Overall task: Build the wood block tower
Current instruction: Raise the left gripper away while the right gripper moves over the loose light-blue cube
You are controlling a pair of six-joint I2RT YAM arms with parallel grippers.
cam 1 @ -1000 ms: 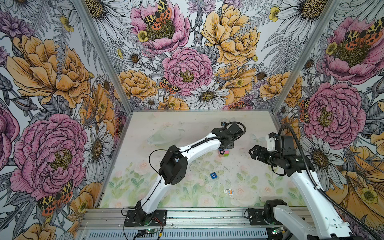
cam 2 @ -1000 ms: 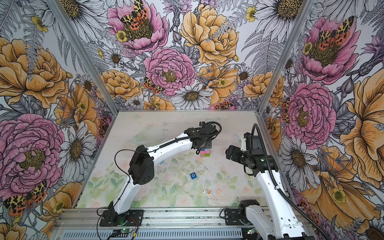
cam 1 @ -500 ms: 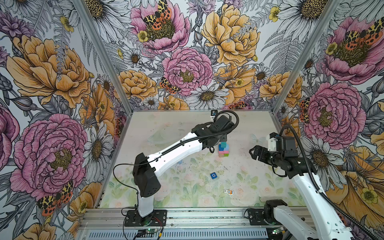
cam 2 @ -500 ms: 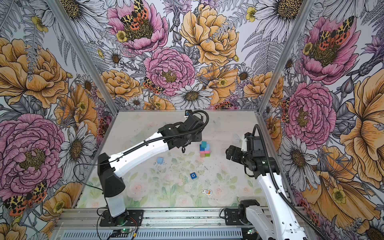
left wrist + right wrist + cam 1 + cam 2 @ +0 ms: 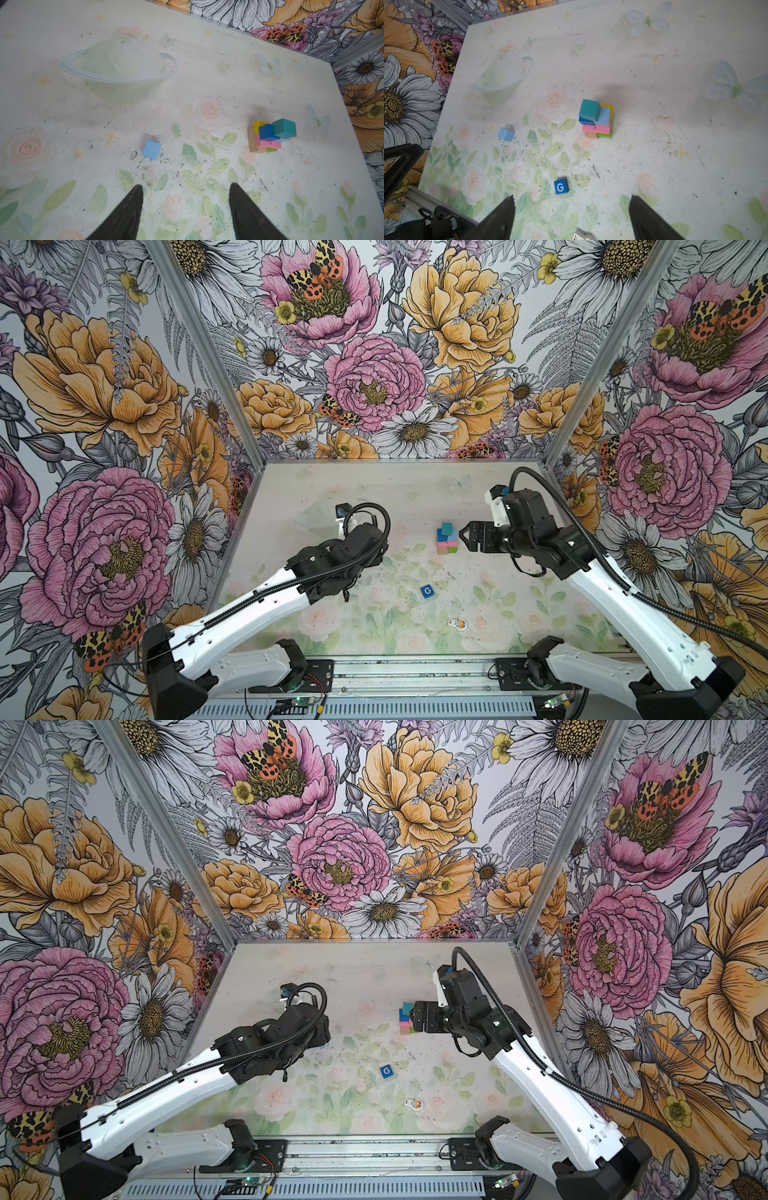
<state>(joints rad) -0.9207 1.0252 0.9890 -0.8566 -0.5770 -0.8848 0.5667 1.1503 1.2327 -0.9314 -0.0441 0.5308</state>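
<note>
I am holding my left gripper (image 5: 186, 185) released above the table (image 5: 218, 87), its two dark fingers (image 5: 128, 209) spread with nothing between them. A lone light blue cube (image 5: 152, 149) is lying a little ahead of those fingertips, apart from everything else. Farther ahead, toward my right arm's side, the tower (image 5: 270, 135) is standing: a plain-wood oblong and a green one at the base, a pink oblong across them, a yellow block behind, a dark blue and a light blue cube above, and a teal cube (image 5: 284, 127) sitting on top, shifted off centre.

I am also keeping my right gripper (image 5: 571, 196) released, fingers wide and empty. In a top view it is hovering just beside the tower (image 5: 446, 537). The G cube (image 5: 561, 186) is lying flat on the table just ahead of its fingertips, letter up, well apart from the tower. The cartoon figure piece (image 5: 457, 623) is lying nearer my base than the G cube.
</note>
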